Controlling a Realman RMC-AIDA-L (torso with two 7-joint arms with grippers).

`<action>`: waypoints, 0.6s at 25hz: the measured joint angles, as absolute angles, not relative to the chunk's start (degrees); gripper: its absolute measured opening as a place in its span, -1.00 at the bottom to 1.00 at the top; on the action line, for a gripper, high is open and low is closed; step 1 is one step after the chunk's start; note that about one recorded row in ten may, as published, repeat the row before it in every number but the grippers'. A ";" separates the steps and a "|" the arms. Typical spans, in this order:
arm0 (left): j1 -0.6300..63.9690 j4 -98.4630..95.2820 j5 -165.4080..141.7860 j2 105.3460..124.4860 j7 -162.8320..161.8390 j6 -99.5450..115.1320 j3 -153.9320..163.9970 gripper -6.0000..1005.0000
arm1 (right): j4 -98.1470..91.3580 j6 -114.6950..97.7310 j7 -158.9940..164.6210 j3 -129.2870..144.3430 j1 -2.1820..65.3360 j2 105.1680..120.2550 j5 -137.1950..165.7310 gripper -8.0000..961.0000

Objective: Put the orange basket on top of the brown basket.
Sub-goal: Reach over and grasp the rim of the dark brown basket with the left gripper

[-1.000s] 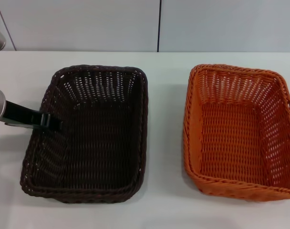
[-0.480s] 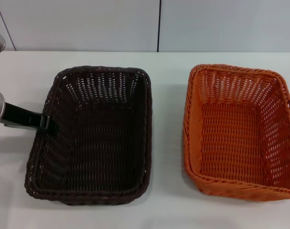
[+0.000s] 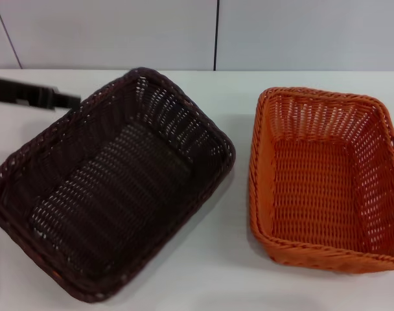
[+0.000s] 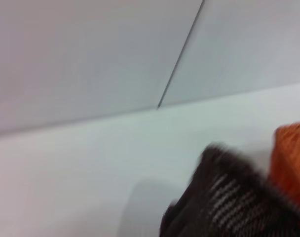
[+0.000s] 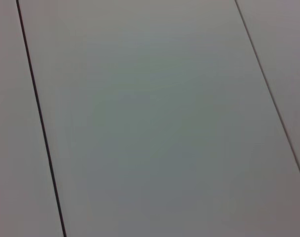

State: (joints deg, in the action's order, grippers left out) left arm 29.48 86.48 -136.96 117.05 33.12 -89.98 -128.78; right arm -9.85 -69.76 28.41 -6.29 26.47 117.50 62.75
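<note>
- Left claw pinches the brown basket at its far-left rim; the basket sits skewed, left on the worktop.
- Orange basket sits right, apart.
- Right claw unseen.

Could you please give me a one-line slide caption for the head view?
Left gripper at the tilted brown basket rim; orange basket sits apart on the white table.
</note>
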 joint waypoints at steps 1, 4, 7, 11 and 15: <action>29.48 86.48 -136.96 117.05 33.12 -89.98 -128.78 -0.58 | -9.85 -69.77 28.42 -6.35 26.46 117.49 62.74 0.18; 33.46 85.93 -133.40 113.73 38.96 -93.75 -133.60 -0.64 | -9.92 -69.81 28.44 -6.47 26.45 117.36 62.74 0.18; 35.14 84.87 -133.03 111.84 40.38 -94.32 -132.83 -0.76 | -10.08 -69.99 28.46 -6.67 26.17 117.24 62.74 0.18; 37.05 82.32 -133.15 111.44 41.30 -94.08 -132.94 -0.91 | -10.13 -70.03 28.55 -6.77 25.54 117.12 62.72 0.17; 37.12 81.98 -132.97 112.29 41.59 -92.29 -133.77 -0.99 | -10.13 -69.94 28.56 -6.78 25.22 117.10 62.70 0.17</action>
